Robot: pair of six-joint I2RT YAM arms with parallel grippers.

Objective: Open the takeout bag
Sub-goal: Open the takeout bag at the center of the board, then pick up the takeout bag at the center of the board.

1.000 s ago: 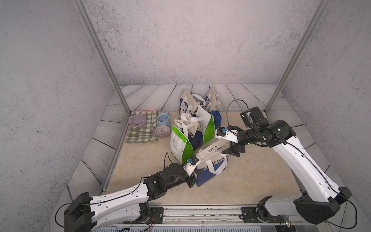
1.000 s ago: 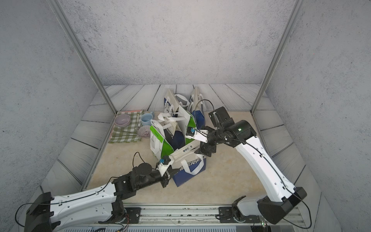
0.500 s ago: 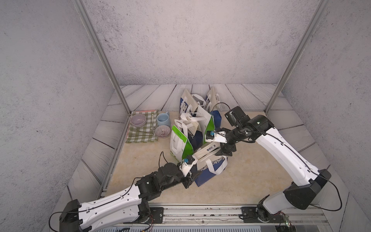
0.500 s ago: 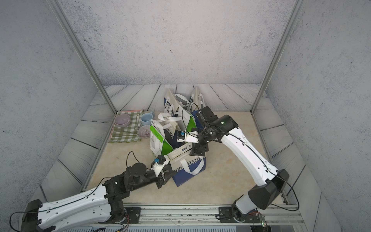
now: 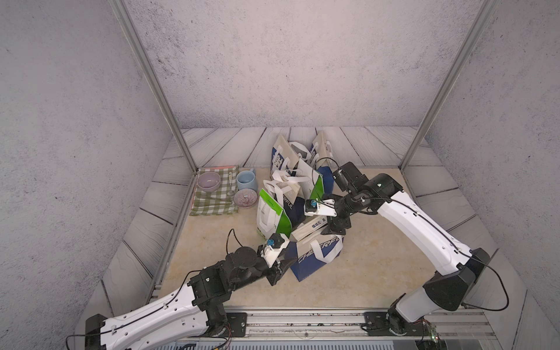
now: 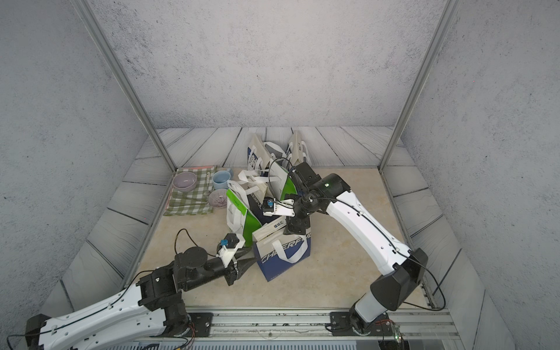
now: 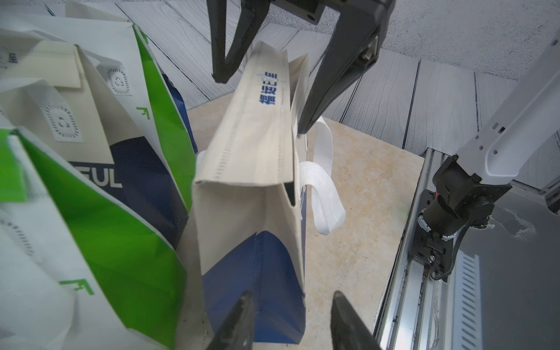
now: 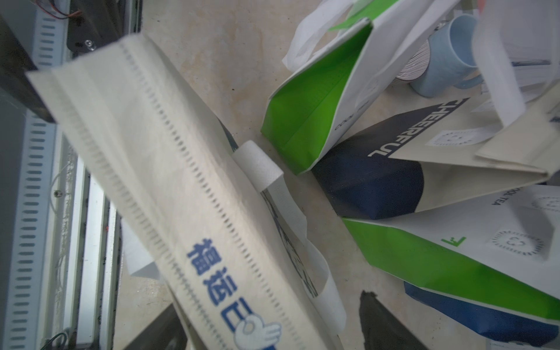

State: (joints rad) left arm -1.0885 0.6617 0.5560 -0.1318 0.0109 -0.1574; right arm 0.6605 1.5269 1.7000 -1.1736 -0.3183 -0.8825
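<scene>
Our left tool (image 5: 285,265) reaches low over the bench (image 5: 378,257) in both top views. Its jaws are parted, and the takeout bag (image 5: 315,257) stands right at its fingertips, upright, blue below and cream above. We see the right tool (image 5: 331,231) come down on the far end of the bag's folded flap (image 5: 315,225), jaws spread wide to either side of it. A green and white bag (image 5: 269,215) stands just beside the left tool's tip, and the same layout shows for the left tool (image 6: 247,262), right tool (image 6: 291,231) and takeout bag (image 6: 281,257).

From the left wrist, we look between the left tool (image 7: 291,294) fingers. They stand apart with nothing clamped; the takeout bag (image 7: 251,197) rises just ahead of them, one finger crossing its blue lower corner and the other clear of it. Farther along, the right tool (image 7: 260,106) straddles the flap (image 7: 257,133), and one of its fingers meets the white handle (image 7: 324,194).

From the right wrist, the flap (image 8: 169,169) runs lengthwise between the right tool (image 8: 269,300) fingers. One finger sits close against the flap and the other stands off from the handle (image 8: 263,169), so we see wide jaws around the bag rather than a pinch. A blue mug (image 8: 448,51) lies well beyond.
</scene>
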